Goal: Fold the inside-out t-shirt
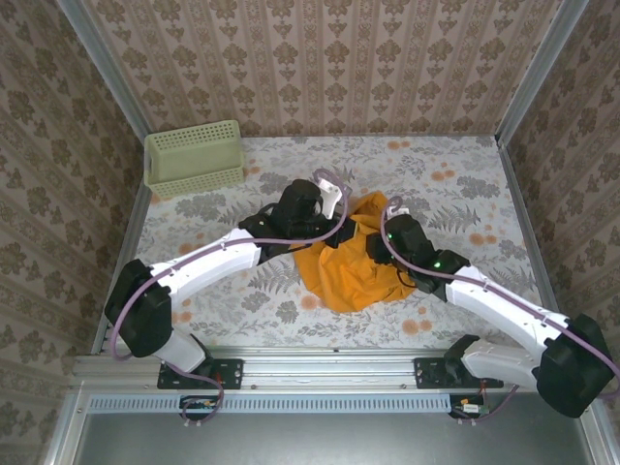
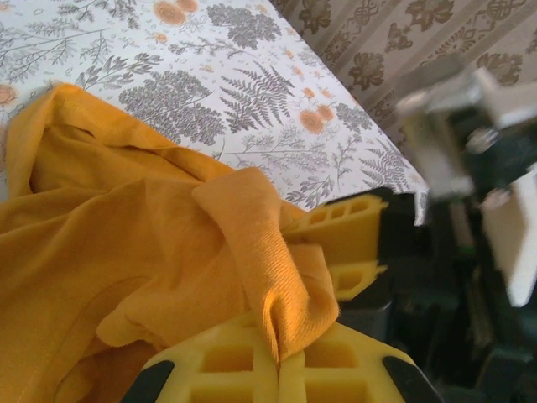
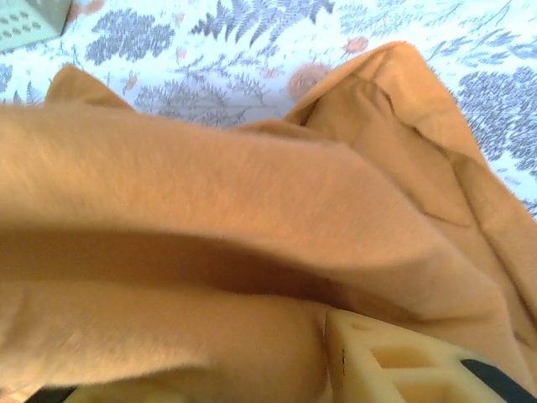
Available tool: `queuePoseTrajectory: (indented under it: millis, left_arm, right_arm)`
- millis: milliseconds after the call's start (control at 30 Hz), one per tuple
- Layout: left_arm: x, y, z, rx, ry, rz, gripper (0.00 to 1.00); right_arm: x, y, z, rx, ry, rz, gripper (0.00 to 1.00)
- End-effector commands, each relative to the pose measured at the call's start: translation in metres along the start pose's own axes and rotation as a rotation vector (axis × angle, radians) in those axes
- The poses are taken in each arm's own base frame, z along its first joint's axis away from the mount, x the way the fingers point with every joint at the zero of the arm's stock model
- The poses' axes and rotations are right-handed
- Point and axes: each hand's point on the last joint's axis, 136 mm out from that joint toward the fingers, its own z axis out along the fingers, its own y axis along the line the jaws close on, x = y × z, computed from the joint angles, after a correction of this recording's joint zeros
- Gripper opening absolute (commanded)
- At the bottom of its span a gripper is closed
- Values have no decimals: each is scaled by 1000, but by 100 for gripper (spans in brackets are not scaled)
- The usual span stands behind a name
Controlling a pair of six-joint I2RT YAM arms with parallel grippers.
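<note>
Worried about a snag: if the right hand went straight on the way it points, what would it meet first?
The inside-out t-shirt: a thick fold lies right across the right hand's line, apparently very close; the table shows only beyond it.

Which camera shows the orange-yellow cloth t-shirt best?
The top external view shows nearly all of the crumpled orange-yellow cloth t-shirt between both arms. The left wrist view shows one fold pinched in the left gripper; the right wrist view, a blurry close-up.

Overhead; 2 wrists (close on t-shirt [image 1: 354,269])
</note>
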Motion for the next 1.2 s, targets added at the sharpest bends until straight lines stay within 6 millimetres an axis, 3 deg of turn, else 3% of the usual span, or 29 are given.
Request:
queuePoseTrajectory:
  millis: [0,167,433,500,600,700,800,900,1033,1167]
  left_arm:
    - [-6,-6,-13,-9,-11,48,0]
    - [-5,-10,-14,7,-9,61,0]
    - [-7,-16,-15,33,-12,78,0]
    - [-9,-15,-16,30,-14,79,0]
    - [-10,-9,-17,8,-13,86,0]
    - [-6,20,-15,-91,15,88,0]
    - [2,53,-11,-224,75,107,0]
    - [6,64,-3,-268,119,141,0]
    - [5,62,7,-272,138,174,0]
    - [10,75,17,-324,179,178,0]
  right_arm:
    - [-16,-3,-14,-15,-35,-16,41]
    - [-9,-13,-7,-36,16,45,48]
    - [2,0,8,-95,80,32,53]
    - [5,-1,11,-86,102,22,46]
    - [4,-13,7,-26,100,32,18]
    - [-10,-24,-13,-29,63,91,3]
    - [-19,-30,-36,-82,49,162,2]
    - [-17,-33,-44,-127,88,208,0]
    - [-16,-32,-39,-164,157,221,0]
    - [-24,-48,-15,-112,225,243,0]
